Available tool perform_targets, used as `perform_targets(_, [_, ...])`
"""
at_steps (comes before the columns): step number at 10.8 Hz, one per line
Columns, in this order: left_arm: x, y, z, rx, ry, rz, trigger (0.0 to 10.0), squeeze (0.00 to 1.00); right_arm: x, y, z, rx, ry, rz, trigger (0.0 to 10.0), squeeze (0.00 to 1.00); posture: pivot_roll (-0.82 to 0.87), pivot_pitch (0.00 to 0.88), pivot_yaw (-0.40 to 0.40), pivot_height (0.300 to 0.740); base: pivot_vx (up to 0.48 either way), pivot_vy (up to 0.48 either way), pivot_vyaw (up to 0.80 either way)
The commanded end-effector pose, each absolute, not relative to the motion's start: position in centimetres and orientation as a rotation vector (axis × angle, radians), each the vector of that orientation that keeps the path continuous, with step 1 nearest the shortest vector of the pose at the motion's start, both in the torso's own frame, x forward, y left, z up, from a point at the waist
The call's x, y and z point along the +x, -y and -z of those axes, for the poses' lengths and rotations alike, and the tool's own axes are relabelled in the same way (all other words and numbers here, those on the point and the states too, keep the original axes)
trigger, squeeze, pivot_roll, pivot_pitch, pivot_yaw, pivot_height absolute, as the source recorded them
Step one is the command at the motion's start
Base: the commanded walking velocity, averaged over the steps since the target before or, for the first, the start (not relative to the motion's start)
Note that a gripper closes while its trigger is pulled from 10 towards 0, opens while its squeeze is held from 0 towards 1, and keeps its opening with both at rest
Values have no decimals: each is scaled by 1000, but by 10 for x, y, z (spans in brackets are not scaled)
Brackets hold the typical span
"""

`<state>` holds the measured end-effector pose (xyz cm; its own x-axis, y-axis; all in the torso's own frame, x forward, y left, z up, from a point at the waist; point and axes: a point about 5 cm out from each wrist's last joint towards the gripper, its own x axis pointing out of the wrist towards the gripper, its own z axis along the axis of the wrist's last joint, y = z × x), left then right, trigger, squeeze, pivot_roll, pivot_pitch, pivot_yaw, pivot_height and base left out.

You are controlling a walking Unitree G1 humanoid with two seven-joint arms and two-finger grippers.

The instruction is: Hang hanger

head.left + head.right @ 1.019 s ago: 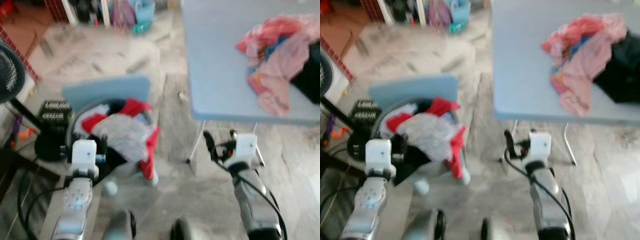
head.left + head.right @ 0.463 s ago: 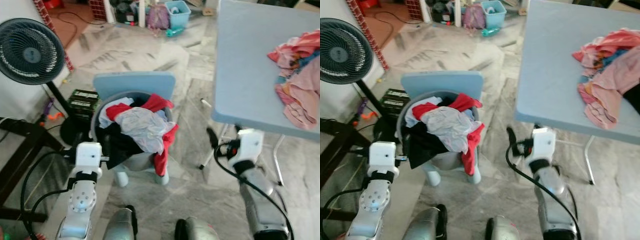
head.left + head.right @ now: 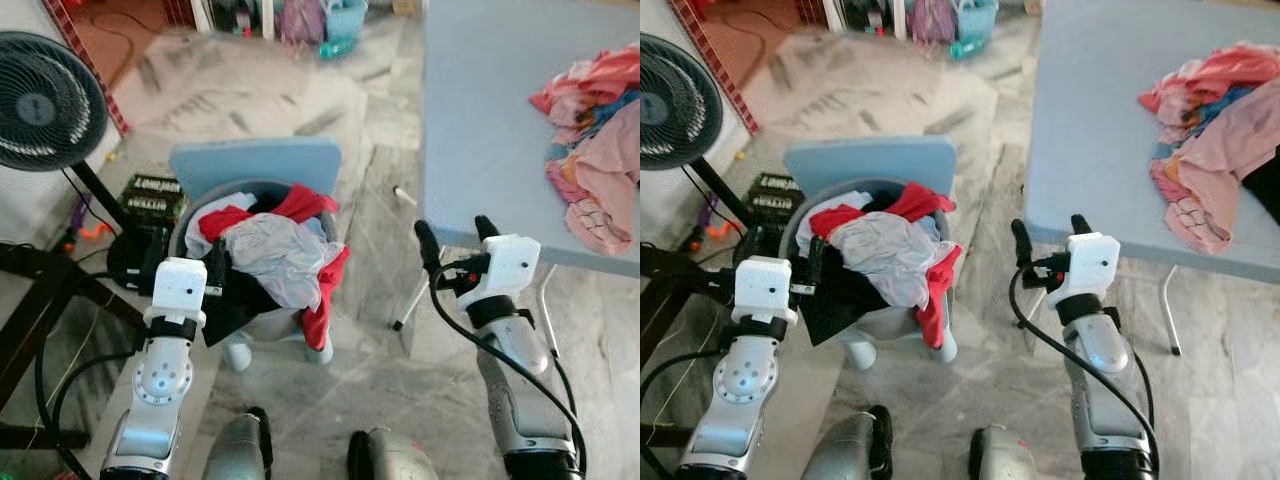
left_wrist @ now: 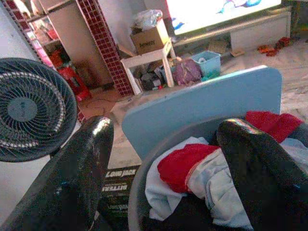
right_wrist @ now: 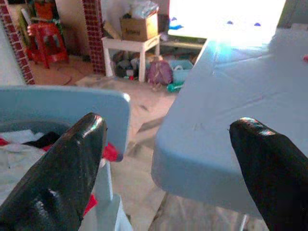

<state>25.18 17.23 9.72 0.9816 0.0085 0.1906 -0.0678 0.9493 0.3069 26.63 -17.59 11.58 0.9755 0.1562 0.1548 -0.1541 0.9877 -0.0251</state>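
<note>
While I stand on the grey marbled floor (image 3: 290, 110), the largest thing before me is the blue table (image 3: 480, 130) ahead on my right, carrying a heap of pink and red clothes (image 3: 595, 140) near its far right side. Ahead on my left sits a grey laundry basket (image 3: 875, 330) on a pale blue chair (image 3: 872, 162), overfilled with red, white and black garments (image 3: 885, 255) that spill over its near rim. A black standing fan (image 3: 45, 115) is further left, with a dark crate (image 3: 148, 196) just beside its pole.

No hanger can be made out in any view, and no rail or hook either. It may be buried in the basket or the table heap; I cannot tell.

My left gripper (image 4: 159, 159) is held low, just short of the basket, its two black fingers spread apart with nothing between them. My right gripper (image 5: 168, 159) is raised near the table's front edge, fingers likewise spread and empty, looking along the tabletop and past the chair.

Judgement: the step in hand is search and approach, very early in the task. To do it well:
- stop walking first, so the head views settle;
- scan basket and table heap for a hook or thin frame;
- go for the hanger's bare shoulder or neck, not cloth, so nothing drags out with it;
- leave both grippers wide until the frame sits between the fingers.

Risk: loose garments snagging on the fingers.
</note>
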Motion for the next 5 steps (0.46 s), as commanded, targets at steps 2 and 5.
perform_targets(2, [249, -173, -94, 301, 162, -44, 10000, 0, 264, 175, -114, -15, 138, -161, 10000, 0, -1, 185, -35, 740, 0, 0, 0])
perform_targets(5, [250, -172, -90, 274, 129, -44, 10000, 0, 265, 178, -112, -19, 126, -147, 10000, 0, -2, 180, -36, 740, 0, 425, 0])
